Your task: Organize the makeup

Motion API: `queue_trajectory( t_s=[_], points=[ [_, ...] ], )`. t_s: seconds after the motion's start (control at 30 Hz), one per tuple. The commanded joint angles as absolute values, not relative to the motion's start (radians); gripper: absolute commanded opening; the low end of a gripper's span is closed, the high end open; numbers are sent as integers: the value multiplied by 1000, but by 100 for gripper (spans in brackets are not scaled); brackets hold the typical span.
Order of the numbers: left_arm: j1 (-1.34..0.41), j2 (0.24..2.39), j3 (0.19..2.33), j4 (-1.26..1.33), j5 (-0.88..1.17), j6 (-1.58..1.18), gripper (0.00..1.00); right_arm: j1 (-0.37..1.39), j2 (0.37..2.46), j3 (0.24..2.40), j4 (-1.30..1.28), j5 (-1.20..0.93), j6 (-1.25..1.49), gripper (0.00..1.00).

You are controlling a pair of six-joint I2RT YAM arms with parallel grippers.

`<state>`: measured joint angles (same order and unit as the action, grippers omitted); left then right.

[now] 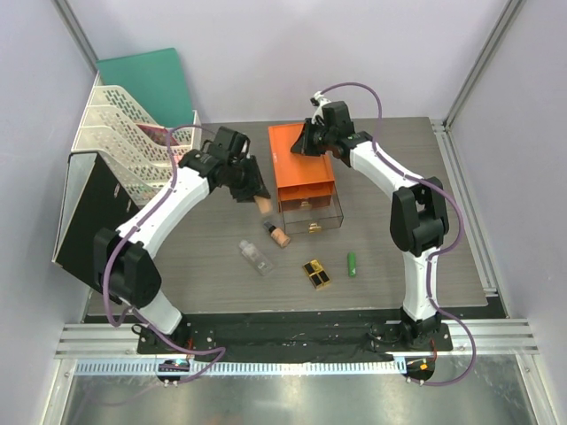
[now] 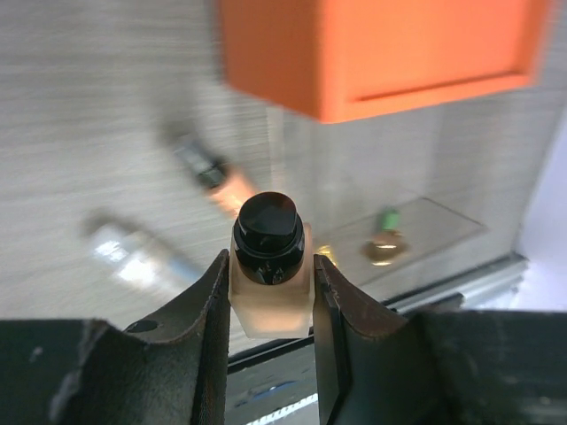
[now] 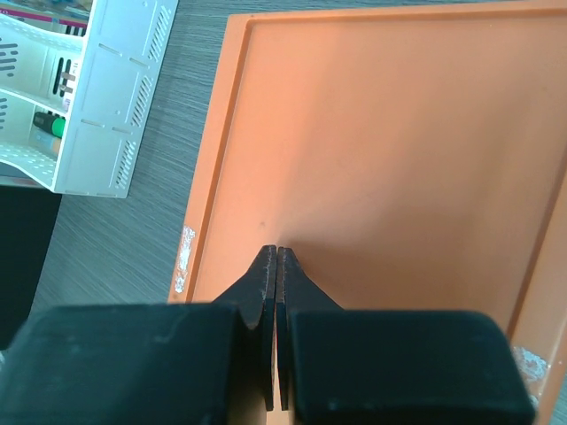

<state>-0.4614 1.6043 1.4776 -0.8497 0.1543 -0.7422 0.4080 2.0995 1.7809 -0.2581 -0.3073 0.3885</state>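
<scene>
The peach-filled bottle [image 2: 270, 305], dark cap toward the wrist camera, is clamped between the fingers [image 2: 211, 301] of the left gripper [image 2: 270, 261] — jaws partly closed on its flat sides. It is held off the table [image 1: 204, 266], just left of the clear drawer [image 1: 312, 215], which stands pulled out on the near side of the orange drawer box [image 1: 299, 158].

To do this well, I'd carry the bottle right until it is wholly over the drawer's open top, lower it inside the walls, and only then let go. A release at the rim would likely tip it out.

The right gripper [image 3: 276, 255], pinched shut on nothing, presses on the box top — best kept there so the box doesn't slide.

Nearer lie a second peach bottle [image 1: 277, 235], a clear bottle [image 1: 255, 257], a lipstick case [image 1: 316, 274] and a green tube [image 1: 352, 264].
</scene>
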Motion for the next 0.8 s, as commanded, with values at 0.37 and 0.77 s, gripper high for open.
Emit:
queue_trajectory(
  t_s=[0.37,0.77],
  points=[
    [-607,1856,1798,-696,272,-687,0,417,2255,1638,-503,-293,370,1],
    [-680,1940,1815,-716,261,-634,60,416,2247,1626,-503,-285,365,1]
  ],
)
